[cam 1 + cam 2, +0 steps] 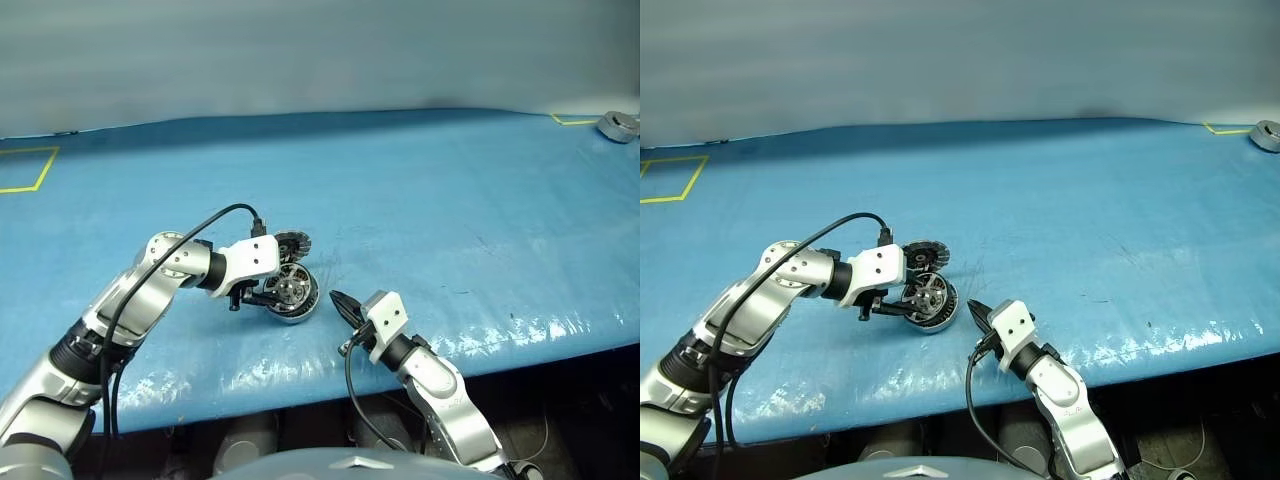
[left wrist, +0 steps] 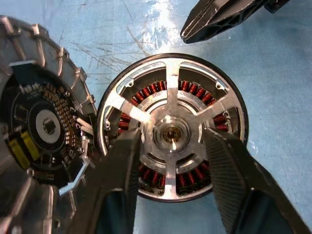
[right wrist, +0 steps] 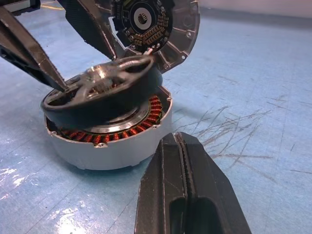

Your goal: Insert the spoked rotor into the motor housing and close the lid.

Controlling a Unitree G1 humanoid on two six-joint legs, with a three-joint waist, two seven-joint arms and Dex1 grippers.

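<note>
On motor housing (image 3: 112, 146), spoked rotor (image 3: 97, 92) tilted, left end effector (image 2: 170, 161) apart, right end effector (image 3: 181, 161) together

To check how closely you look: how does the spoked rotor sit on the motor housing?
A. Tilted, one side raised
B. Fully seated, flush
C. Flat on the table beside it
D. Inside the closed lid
A: the spoked rotor rests aslant on the motor housing, one edge lifted clear of the copper windings.
</note>
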